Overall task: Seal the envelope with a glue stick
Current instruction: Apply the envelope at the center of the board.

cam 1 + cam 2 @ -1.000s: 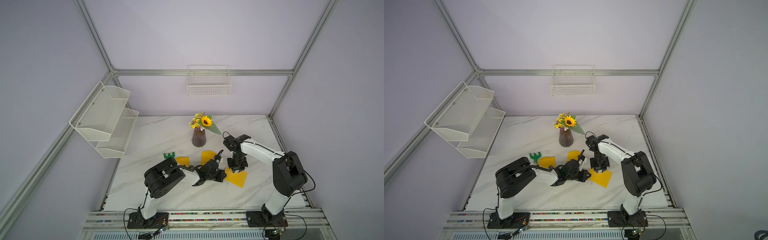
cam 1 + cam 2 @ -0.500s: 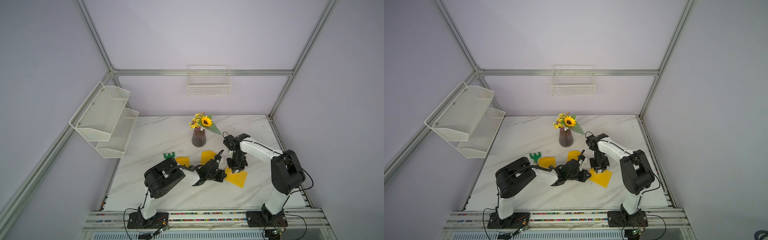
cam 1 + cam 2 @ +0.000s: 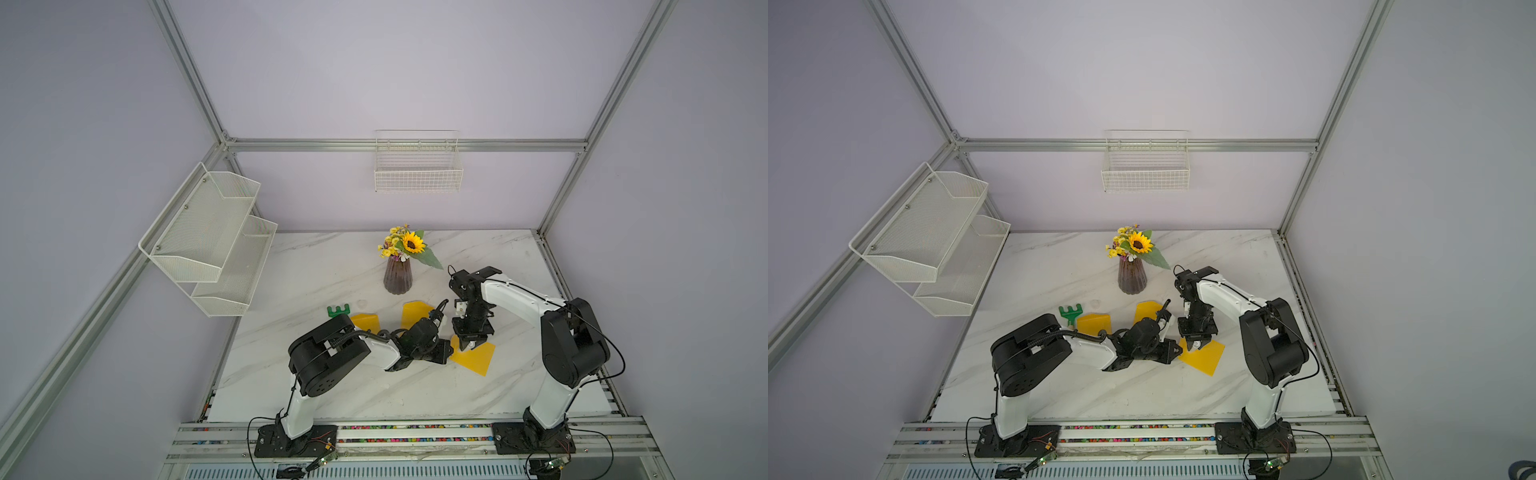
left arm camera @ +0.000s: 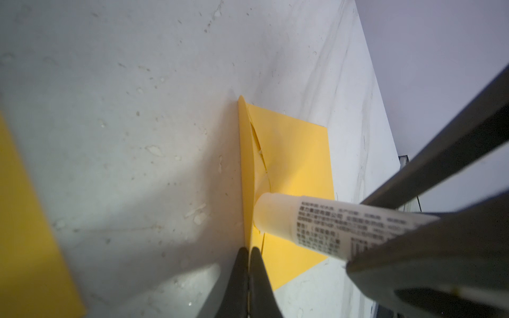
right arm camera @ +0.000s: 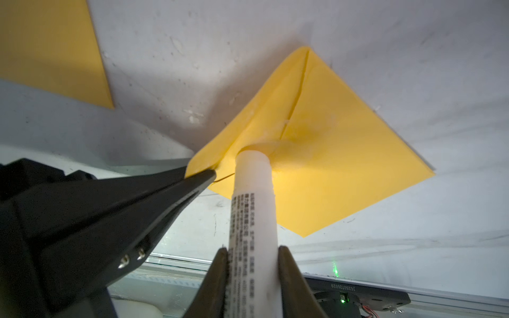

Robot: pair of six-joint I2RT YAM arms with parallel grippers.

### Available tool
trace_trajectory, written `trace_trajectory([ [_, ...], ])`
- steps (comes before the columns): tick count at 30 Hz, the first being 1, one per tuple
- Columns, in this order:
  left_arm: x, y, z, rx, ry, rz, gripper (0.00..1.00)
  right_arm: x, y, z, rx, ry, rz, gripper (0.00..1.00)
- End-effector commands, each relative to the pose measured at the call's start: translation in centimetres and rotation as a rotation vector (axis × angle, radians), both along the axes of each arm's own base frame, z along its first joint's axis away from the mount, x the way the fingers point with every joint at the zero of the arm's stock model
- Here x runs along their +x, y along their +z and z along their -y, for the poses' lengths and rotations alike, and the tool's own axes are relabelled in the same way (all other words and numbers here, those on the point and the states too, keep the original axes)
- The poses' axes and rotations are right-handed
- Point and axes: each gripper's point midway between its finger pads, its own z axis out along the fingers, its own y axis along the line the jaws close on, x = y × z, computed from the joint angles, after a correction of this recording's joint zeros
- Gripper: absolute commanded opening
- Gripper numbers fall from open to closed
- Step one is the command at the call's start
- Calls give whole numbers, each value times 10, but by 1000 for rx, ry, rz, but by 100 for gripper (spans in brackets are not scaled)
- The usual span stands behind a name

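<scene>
Reaching steeply down, the right gripper (image 5: 252, 250) is clamped on the glue stick (image 5: 253, 198), its tip pressed onto the yellow envelope (image 5: 352, 159) (flap (image 5: 256, 118) pinched tight by the left gripper (image 4: 249, 252), arm stretched low) on the white marble table (image 3: 316, 266), lilac walls (image 3: 415, 62) all around.

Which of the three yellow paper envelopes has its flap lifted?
The yellow paper envelope nearest the right arm's base: the left gripper pinches its flap up while the white glue stick presses onto it. The other two envelopes lie flat.
</scene>
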Motion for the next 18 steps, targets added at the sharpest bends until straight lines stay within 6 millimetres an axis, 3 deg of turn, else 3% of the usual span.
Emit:
trace_trajectory([
  [1,-10,-25,-16,108,-2,-41,0,9,-17,39,-251,19,35,0],
  [4,-11,-26,-16,112,-4,-45,0,16,-13,55,-346,21,68,0],
  [6,-10,-25,-15,109,-3,-42,0,15,-14,55,-351,22,56,0],
  [8,-10,-25,-16,111,-2,-43,0,9,-19,40,-261,19,23,0],
  [11,-10,-25,-16,112,-1,-40,0,-1,-17,-7,21,6,-21,0],
  [13,-10,-24,-16,111,-1,-39,0,-5,-14,-23,114,0,-42,0],
  [16,-10,-25,-16,112,-2,-41,0,-7,-16,-29,150,5,-57,0],
  [18,-10,-26,-15,113,-4,-43,0,-6,-20,-20,99,9,-53,0],
])
